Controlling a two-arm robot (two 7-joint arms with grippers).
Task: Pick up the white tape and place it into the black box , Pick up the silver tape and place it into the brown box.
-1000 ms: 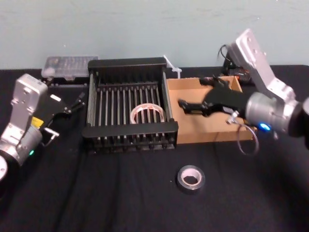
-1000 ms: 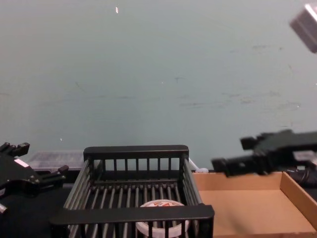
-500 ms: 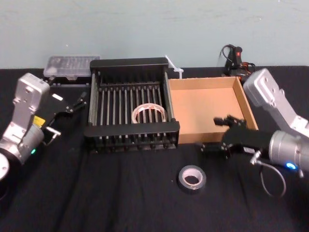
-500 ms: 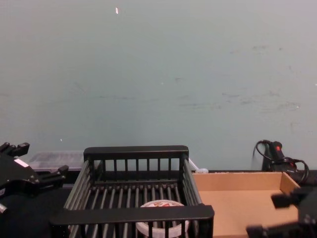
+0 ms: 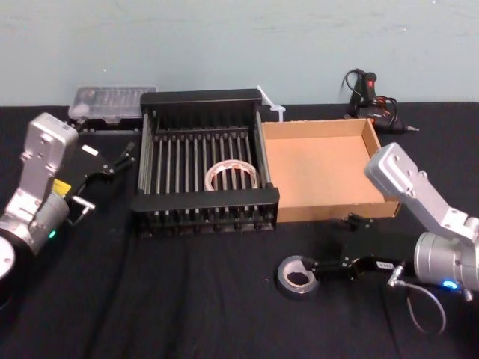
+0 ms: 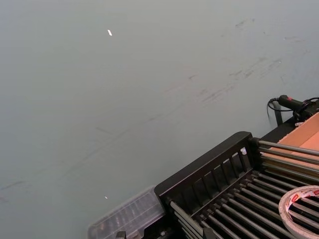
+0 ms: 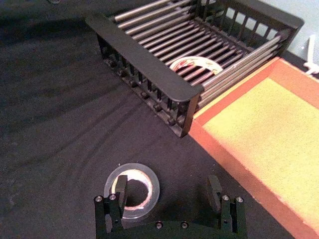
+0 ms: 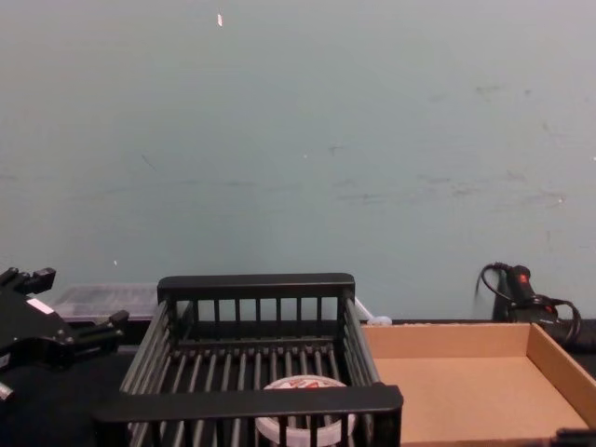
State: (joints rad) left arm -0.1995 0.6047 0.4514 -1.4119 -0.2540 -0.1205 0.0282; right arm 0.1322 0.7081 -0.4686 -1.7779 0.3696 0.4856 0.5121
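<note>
The silver tape [image 5: 297, 275] lies flat on the black cloth in front of the boxes. My right gripper [image 5: 334, 244] is above it and open. In the right wrist view one finger [image 7: 122, 187] is over the hole of the silver tape [image 7: 133, 191], and the other finger [image 7: 214, 186] stands out to the side toward the brown box [image 7: 259, 124]. The white tape [image 5: 233, 176] lies flat in the black box [image 5: 202, 200], also seen as white tape [image 7: 195, 64] and white tape [image 8: 303, 386]. The brown box [image 5: 322, 168] holds nothing. My left gripper [image 5: 116, 159] is parked open left of the crate.
A clear plastic case [image 5: 112, 101] sits behind the black box at the back left. A black and red tool with a cable [image 5: 367, 86] lies behind the brown box. A white strip [image 5: 269, 105] rests at the crate's far right corner.
My right gripper came back from above the brown box and moved lower, toward the silver tape, still open. The left arm and both tapes stayed put.
</note>
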